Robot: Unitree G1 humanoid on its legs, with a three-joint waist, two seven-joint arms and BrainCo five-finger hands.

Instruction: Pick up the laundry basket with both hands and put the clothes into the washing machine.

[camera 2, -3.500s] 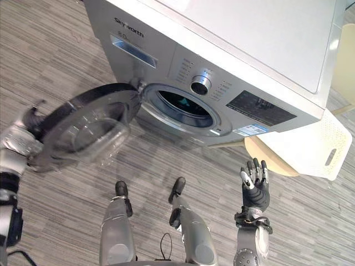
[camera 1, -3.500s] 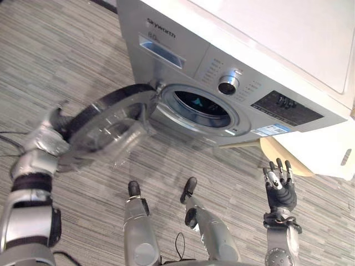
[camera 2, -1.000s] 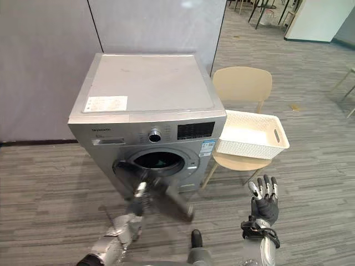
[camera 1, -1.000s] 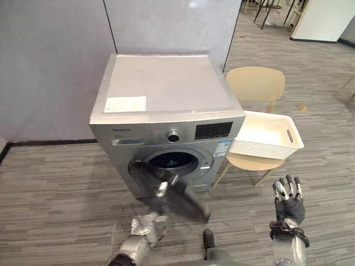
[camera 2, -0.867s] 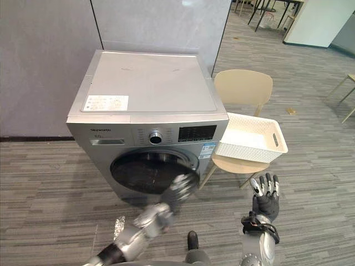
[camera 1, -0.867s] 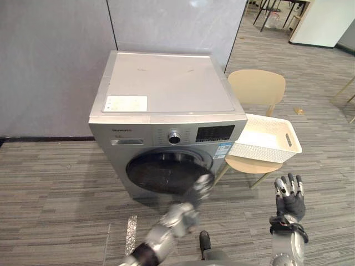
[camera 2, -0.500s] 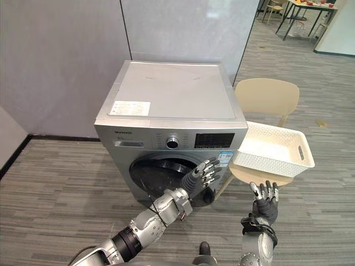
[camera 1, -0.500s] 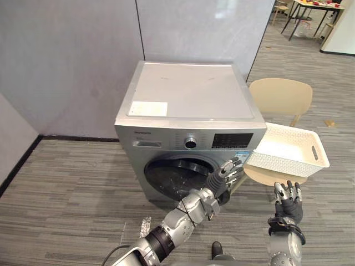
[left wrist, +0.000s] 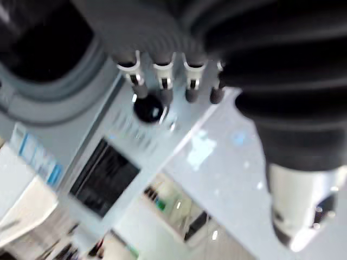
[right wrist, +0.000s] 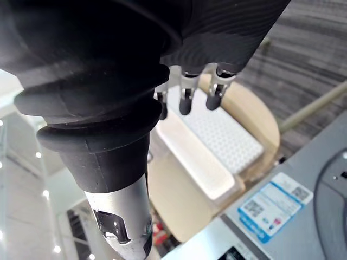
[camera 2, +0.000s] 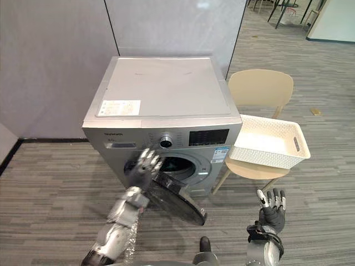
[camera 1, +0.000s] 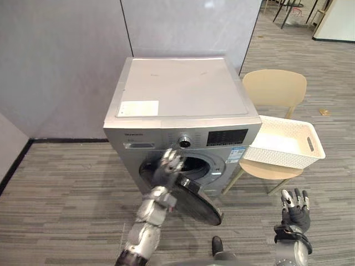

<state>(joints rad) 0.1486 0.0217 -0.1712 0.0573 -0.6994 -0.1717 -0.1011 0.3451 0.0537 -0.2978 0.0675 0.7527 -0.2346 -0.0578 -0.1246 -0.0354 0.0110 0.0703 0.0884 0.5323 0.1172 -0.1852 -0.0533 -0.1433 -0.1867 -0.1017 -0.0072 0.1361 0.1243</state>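
Note:
The silver washing machine [camera 1: 177, 88] stands in front of me, its round dark door [camera 1: 194, 200] hanging partly open and tilted down. My left hand [camera 1: 169, 165] is open, fingers straight, at the door's upper edge by the drum opening. In the left wrist view its fingers [left wrist: 162, 76] point toward the control knob [left wrist: 149, 110]. The white laundry basket [camera 1: 277, 160] rests on a beige chair [camera 1: 274, 86] to the right of the machine; its inside looks plain white. My right hand [camera 1: 294, 206] is open, fingers up, low at the right, apart from the basket [right wrist: 209, 146].
A grey partition wall [camera 1: 72, 55] runs behind the machine. Striped grey flooring [camera 1: 61, 188] lies to the left and in front. Tables and chair legs [camera 1: 291, 8] show far back at the right.
Half a second ago the door was slightly open with my left hand at its edge; now it hangs partly open and that hand sits at its upper edge. The camera has shifted. The right hand is still open but has moved and turned.

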